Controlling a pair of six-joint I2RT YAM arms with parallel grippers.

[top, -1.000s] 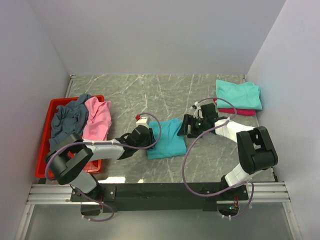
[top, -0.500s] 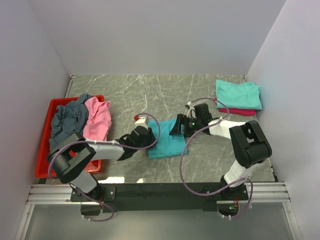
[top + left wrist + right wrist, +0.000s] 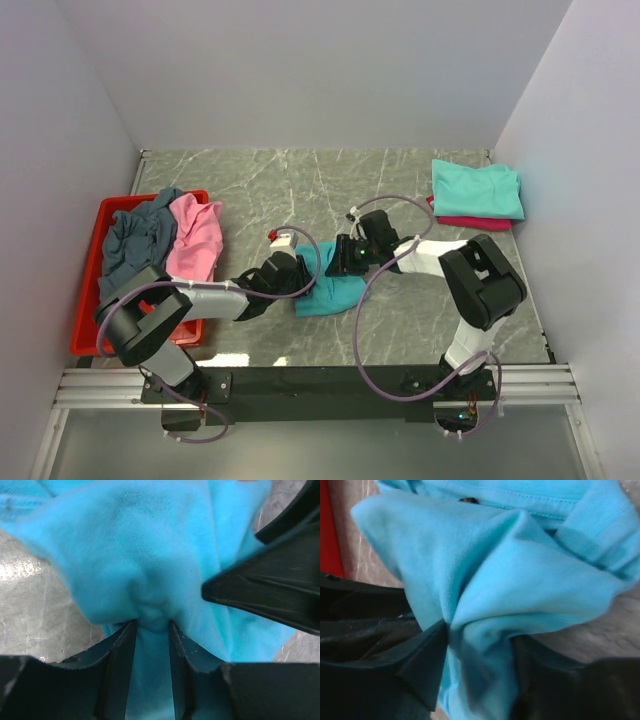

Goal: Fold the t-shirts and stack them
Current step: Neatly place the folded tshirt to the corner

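Pinching the turquoise t-shirt (image 3: pixel 330 296) from opposite sides, the two grippers meet over the marble table (image 3: pixel 300 180), a little to the right of the red tray (image 3: pixel 88 285). The left gripper (image 3: pixel 302 278) reaches in from the tray side. In its wrist view its jaws are nearly together, with a gathered fold of the turquoise cloth (image 3: pixel 150 570) squeezed between them. The right gripper (image 3: pixel 342 262) comes in from the side away from the tray. Its own camera shows the cloth (image 3: pixel 520 570) bunched between its two fingers, with creases running out from the pinch point, so it too grips the shirt. The shirt is folded into a small bundle on the table, with a stitched hem showing at the top of the right wrist view. A pink t-shirt (image 3: pixel 195 240) and a slate-grey t-shirt (image 3: pixel 135 245) lie heaped inside the tray, touching and spilling over its far rim. Well to the right of the tray, by the far right corner, a mint-green t-shirt (image 3: pixel 478 188) lies folded on a crimson t-shirt (image 3: pixel 470 222).
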